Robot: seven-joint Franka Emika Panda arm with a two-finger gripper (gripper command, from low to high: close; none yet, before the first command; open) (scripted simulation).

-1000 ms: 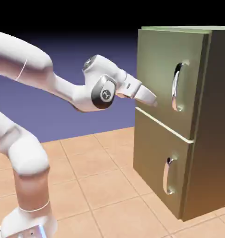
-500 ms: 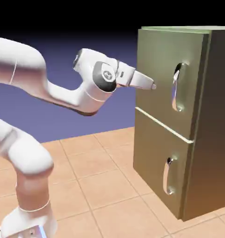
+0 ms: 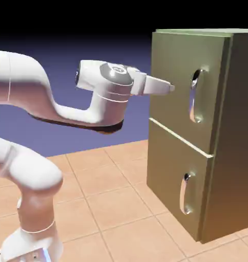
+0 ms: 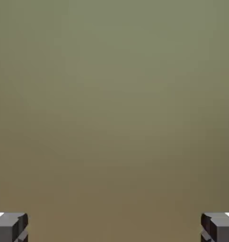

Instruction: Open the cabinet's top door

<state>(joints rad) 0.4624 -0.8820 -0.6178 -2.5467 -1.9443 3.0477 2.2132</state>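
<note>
Claw [image 3: 172, 88] open wide, pointing toward exterior view's right; forearm [image 3: 75, 113] roughly level.

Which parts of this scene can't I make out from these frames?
- Cabinet interior: hidden in the exterior view behind the closed top door and lower door.
- Gap, if any, between gripper and top door: the exterior view's angle hides it.
- Top door's handle: outside the hand view.
- Cabinet's far right part: cut off by the exterior view's right edge.

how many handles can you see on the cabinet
2: one on the top door, one on the bottom door. The cabinet's back and far side are hidden, so I can't rule out others there.
</note>
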